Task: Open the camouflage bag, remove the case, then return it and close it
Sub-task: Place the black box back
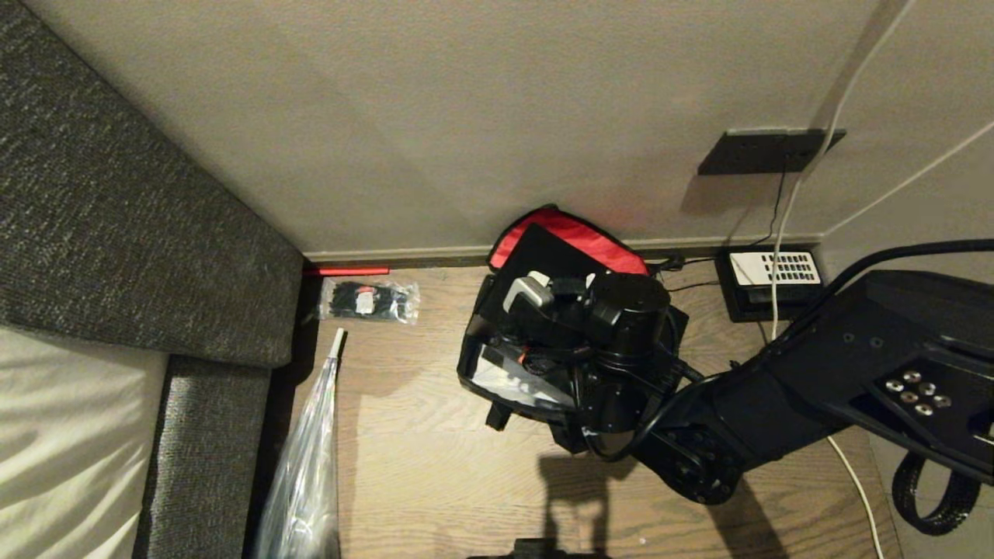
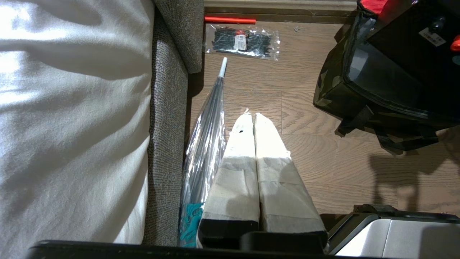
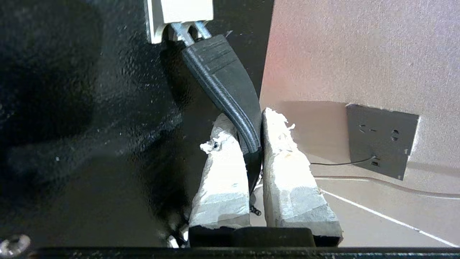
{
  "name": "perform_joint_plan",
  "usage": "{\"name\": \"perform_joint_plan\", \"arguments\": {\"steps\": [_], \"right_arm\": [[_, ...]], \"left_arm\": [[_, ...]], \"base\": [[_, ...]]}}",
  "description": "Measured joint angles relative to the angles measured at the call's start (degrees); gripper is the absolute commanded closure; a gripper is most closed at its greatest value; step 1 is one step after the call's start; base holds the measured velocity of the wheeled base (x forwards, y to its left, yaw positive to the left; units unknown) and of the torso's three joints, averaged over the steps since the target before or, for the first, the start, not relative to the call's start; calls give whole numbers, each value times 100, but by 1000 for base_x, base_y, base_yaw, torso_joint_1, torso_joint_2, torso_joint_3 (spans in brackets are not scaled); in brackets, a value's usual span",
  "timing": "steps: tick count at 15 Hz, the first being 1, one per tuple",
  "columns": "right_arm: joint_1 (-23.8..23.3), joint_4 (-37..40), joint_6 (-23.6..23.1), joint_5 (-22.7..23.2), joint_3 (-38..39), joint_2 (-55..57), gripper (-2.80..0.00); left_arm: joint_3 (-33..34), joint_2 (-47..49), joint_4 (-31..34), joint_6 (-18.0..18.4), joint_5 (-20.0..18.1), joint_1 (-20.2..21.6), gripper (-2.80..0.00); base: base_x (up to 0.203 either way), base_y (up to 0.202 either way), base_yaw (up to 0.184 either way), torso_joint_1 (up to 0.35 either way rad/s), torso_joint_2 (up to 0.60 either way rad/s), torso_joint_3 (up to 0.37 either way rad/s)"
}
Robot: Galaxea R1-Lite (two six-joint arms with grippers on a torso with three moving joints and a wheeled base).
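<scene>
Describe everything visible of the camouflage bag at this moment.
The camouflage bag is a small boxy soft fabric bag standing on the wood floor by the wall. Its lid is thrown back against the wall, showing red lining; the inside is black. A black strap trails from its base. The right gripper, above the opening, is shut on a black handle.

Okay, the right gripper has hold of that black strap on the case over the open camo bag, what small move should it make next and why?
Probably lift straight up a little. The right gripper is shut on the case handle, the camouflage bag stands open with its red-lined lid back against the wall, and the case seems still partly inside.
</scene>
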Motion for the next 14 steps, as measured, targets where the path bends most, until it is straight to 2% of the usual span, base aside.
{"name": "perform_joint_plan", "arguments": {"steps": [3, 8, 11, 14], "right_arm": [[54, 97, 13, -5, -178, 33, 0], [65, 317, 318, 27, -232, 121, 0], [52, 354, 371, 412, -192, 163, 0], [6, 362, 396, 529, -95, 160, 0]], "left_arm": [[0, 0, 0, 2, 0, 0, 0], [0, 0, 0, 1, -1, 0, 0], [0, 0, -2, 1, -1, 0, 0], [0, 0, -2, 1, -1, 0, 0]], "base": [[0, 0, 0, 0, 0, 0], [0, 0, 0, 0, 0, 0], [0, 0, 0, 0, 0, 0], [0, 0, 0, 0, 0, 0]]}}
